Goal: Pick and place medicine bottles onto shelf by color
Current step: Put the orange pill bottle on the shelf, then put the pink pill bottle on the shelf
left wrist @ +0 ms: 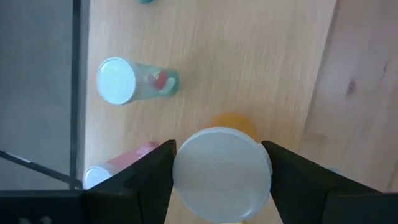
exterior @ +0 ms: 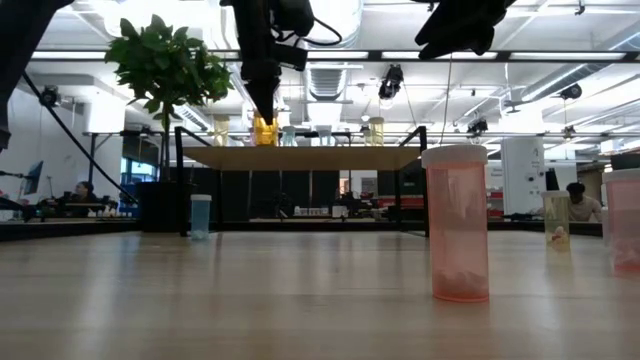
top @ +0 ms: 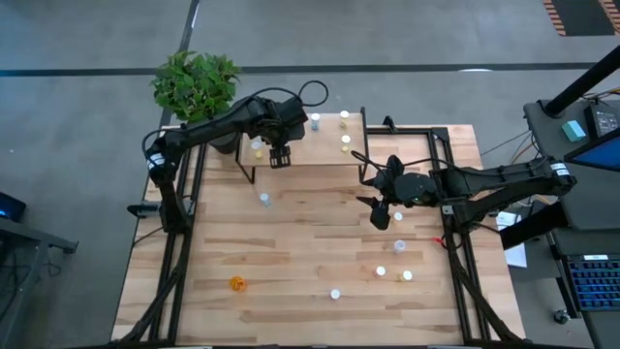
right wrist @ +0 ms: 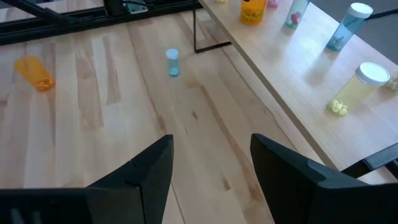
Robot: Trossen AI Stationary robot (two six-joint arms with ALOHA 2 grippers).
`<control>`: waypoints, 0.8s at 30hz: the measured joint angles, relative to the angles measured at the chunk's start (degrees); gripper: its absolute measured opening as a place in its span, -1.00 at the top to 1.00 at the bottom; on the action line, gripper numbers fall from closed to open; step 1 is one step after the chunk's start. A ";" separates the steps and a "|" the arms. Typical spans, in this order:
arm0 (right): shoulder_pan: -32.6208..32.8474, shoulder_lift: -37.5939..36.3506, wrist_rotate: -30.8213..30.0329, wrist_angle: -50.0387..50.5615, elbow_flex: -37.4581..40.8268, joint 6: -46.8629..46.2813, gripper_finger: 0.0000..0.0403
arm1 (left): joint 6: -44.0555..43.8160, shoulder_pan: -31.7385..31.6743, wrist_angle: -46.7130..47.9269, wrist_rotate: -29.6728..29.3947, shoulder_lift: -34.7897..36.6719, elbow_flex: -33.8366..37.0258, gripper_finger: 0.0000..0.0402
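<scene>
1. The left gripper (left wrist: 219, 180) is over the shelf (top: 329, 155), its fingers (left wrist: 146, 168) either side of an orange bottle (left wrist: 222, 174) with a white cap. The gaps look very thin, so whether they are grasping it or have just let go cannot be told. Rising askew could drag the bottle over.
2. Two bottles stand close by on the shelf: a clear bottle (left wrist: 134, 82) holding red and pale pills, and a pink bottle (left wrist: 115, 168) just beside one finger. A sideways swing could knock either off the edge.
3. The right gripper (right wrist: 211, 168) hangs above the tabletop (top: 310, 252), fingers spread, holding nothing.
4. A yellowish bottle (right wrist: 364, 84) on the shelf holds yellow pills; a pink one (exterior: 457, 222) on the tabletop has pills at its bottom.
5. An orange bottle (right wrist: 34, 73) stands upright without a cap and may tip when gripped.
</scene>
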State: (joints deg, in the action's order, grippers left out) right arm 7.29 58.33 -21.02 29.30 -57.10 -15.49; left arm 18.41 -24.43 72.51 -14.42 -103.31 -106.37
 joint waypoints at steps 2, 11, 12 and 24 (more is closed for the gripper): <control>0.00 0.02 0.00 0.00 0.00 -0.02 -0.02 | -0.02 0.00 0.02 0.43 0.00 0.00 -0.09; 0.00 0.02 0.00 0.00 0.00 0.00 -0.02 | 0.56 0.00 -0.04 -0.62 0.02 0.00 -0.42; 0.00 0.02 0.00 0.00 0.00 0.00 -0.02 | 1.26 0.00 0.07 -1.03 0.08 -0.02 -0.44; 1.87 0.02 0.04 -1.41 1.30 2.60 -0.02 | -0.52 3.00 0.42 -1.14 6.35 -2.69 -0.47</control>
State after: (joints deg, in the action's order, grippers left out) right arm 9.16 58.35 -20.97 27.89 -55.80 -12.88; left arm 17.89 -21.42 72.93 -15.56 -96.96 -109.06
